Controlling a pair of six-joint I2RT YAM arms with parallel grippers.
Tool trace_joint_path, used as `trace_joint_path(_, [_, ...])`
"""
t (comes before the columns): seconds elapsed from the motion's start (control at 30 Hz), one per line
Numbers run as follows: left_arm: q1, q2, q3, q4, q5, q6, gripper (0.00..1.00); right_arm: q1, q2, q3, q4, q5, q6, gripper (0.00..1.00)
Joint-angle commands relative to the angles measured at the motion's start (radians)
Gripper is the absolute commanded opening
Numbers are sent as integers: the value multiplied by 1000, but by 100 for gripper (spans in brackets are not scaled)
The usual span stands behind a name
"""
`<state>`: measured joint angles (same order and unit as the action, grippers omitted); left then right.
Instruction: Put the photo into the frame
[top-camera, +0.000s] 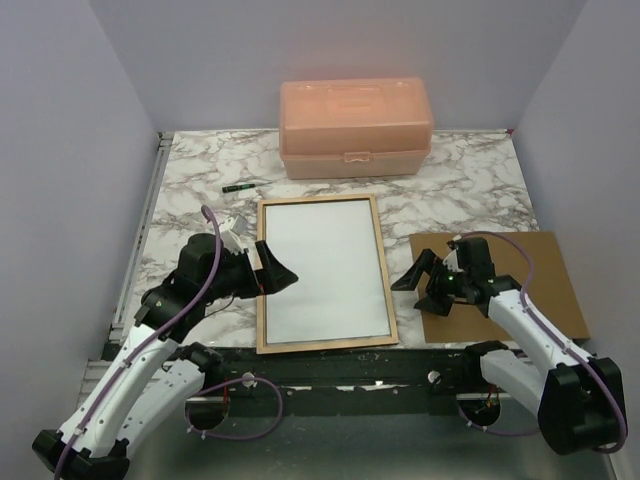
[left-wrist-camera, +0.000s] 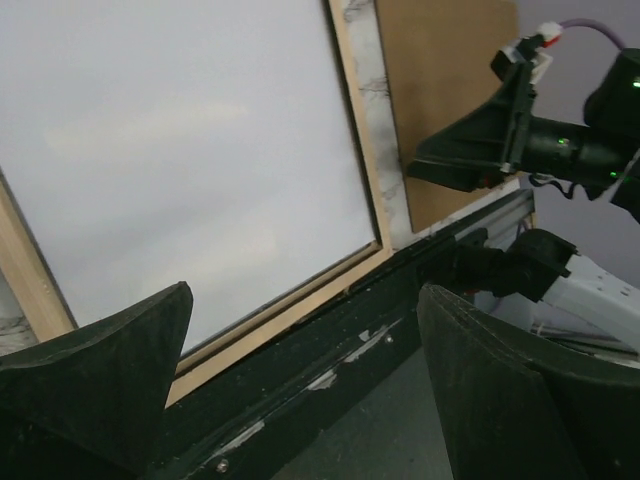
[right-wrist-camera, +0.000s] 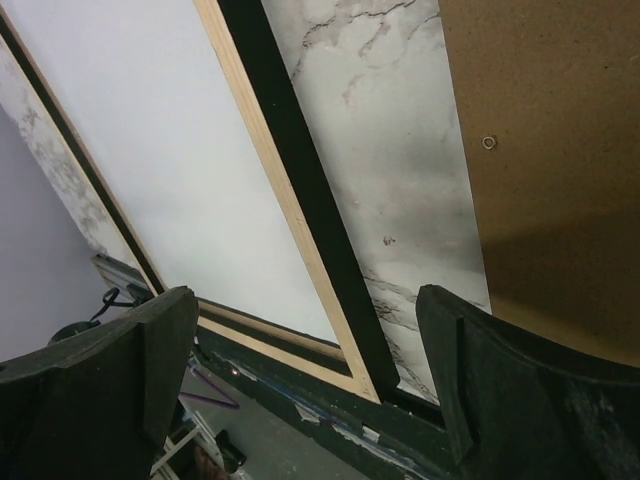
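"So where does the photo (top-camera: 322, 270) lie?"

"Inside the frame (top-camera: 384, 265), white reverse up. It is a smooth, plain rectangle that fills the opening, with the frame's thin light-wood back showing as a border all round. The right wrist view also shows a black strip along the frame's outer edge."

"And the grippers?"

"The left gripper (top-camera: 278, 270) hangs over the frame's left rail, its black wedge-shaped fingers spread wide with nothing between them. The right gripper (top-camera: 418, 288) sits just off the frame's right side, jaws equally wide and empty, pointing towards the frame."

"What lies to the right of the frame?"

"A flat brown fibreboard panel (top-camera: 530, 270), matte, with a small metal ring set in it. A strip of the veined grey-and-white marble tabletop (top-camera: 450, 190) separates it from the frame."

"Beyond the frame?"

"A translucent peach plastic box (top-camera: 355, 125) with rounded corners and a latched lid, just past the frame's far rail. A slim dark marker (top-camera: 238, 187) lies near the frame's far left corner, apart from it."
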<state>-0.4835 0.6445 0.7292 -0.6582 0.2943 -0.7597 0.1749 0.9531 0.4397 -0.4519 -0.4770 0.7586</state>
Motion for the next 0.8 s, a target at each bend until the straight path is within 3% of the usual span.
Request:
trace_joint_path(0.0, [5,-44,-11,131,148,-65,98,13,55,-16,100,-48,22,99])
trace_joint_path(0.2, [6,-70,-59,238,210,-127,99,107,136,-25,203,-29,83,99])
trace_joint_path(0.53, [5,-35,-83,250,209,-158,98,335,338,23,361,52,180,99])
trace_joint_path(0.77, [3,0,-117,255,209,-185,98,368,320,95,271,151,153,100])
